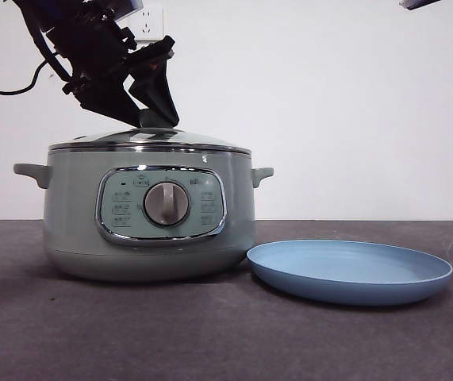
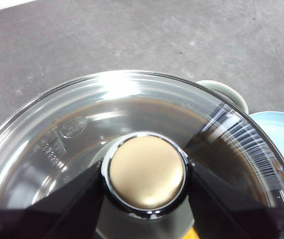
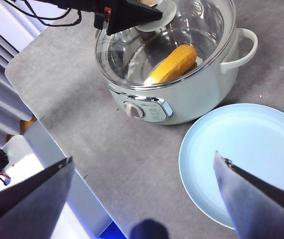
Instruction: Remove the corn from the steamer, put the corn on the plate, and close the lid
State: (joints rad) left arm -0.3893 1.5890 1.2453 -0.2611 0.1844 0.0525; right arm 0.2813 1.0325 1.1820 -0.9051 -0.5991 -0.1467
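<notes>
Corn [image 3: 172, 64] lies inside the steamer [image 1: 148, 210], seen through the glass lid [image 1: 148, 140] in the right wrist view. It is yellow and rests on its side. The lid sits on top of the steamer and covers it.

The left gripper [image 2: 146, 174] is down at the lid. Its two black jaws sit on each side of the round knob [image 2: 147, 172] and touch it, so they hold the knob between them. In the front view this gripper [image 1: 153, 121] comes down from the top, big and dark, right over the middle of the lid.

The plate [image 1: 350, 270] is light blue and has nothing on it. It lies flat on the grey desk [image 1: 210, 333], just beside the steamer, on its right side.

The right gripper [image 3: 144, 169] hangs high above the desk, off to the right of the steamer. Its jaws are spread wide with nothing between them.
</notes>
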